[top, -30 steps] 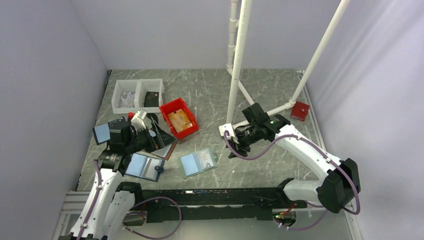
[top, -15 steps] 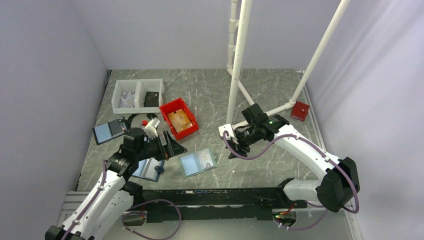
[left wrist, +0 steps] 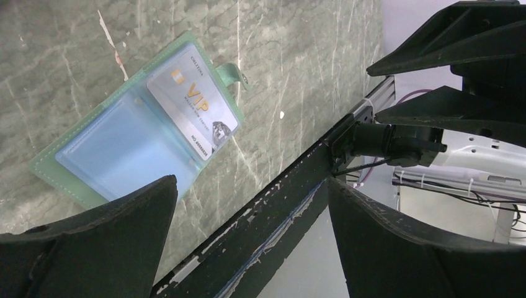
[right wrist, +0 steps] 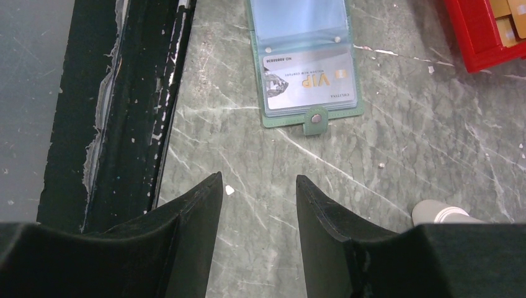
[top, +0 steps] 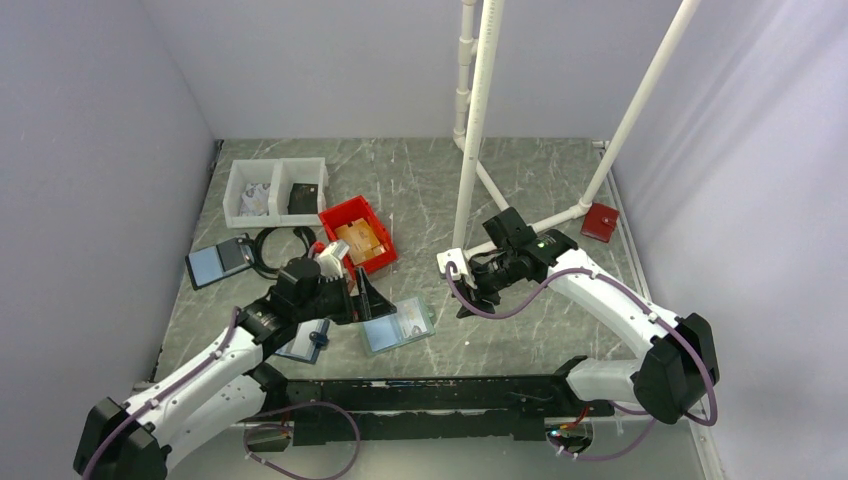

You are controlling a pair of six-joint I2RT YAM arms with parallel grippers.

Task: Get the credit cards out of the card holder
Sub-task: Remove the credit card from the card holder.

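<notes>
holder: flat teal-edged bifold card holder with pale blue clear pockets, lying open on the grey marbled bench, just ahead of the left fingers
card: pale rectangular vip card inside its tab-side pocket
left fingers: spread wide, empty
right fingers: partly apart, empty, holder well ahead

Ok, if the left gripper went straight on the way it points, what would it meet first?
Probably the grey marbled tabletop beside the teal-edged clear-pocket card holder, near the black front rail; depth is unclear.
</notes>
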